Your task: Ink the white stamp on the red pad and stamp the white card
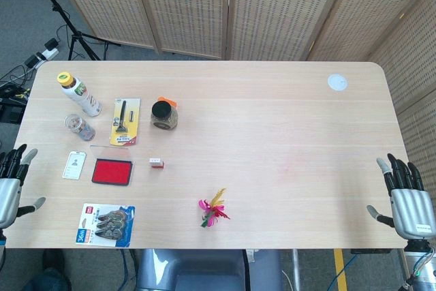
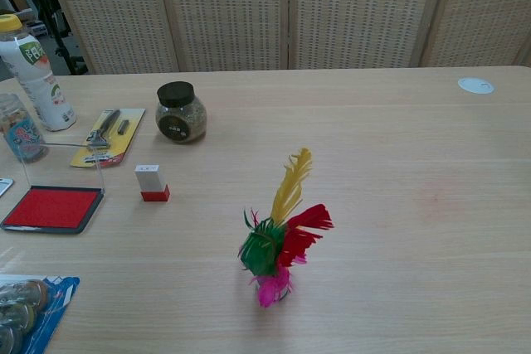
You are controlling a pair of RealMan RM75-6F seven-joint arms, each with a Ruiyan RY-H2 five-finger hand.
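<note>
The white stamp [image 1: 157,163] [image 2: 151,182], with a red base, stands upright on the table just right of the red ink pad [image 1: 112,171] [image 2: 51,207], whose clear lid is raised. The white card [image 1: 74,165] lies left of the pad; only its corner [image 2: 3,186] shows in the chest view. My left hand [image 1: 9,180] hangs at the table's left edge, fingers spread, holding nothing. My right hand [image 1: 407,195] is at the right edge, also spread and empty. Both are far from the stamp.
A feather shuttlecock [image 1: 212,209] [image 2: 278,242] stands near the front centre. A dark-lidded jar [image 1: 164,114], a razor pack [image 1: 125,122], a bottle [image 1: 79,94] and a small jar [image 1: 79,127] sit behind the pad. A blister pack [image 1: 104,224] lies front left. A white disc [image 1: 336,82] is back right.
</note>
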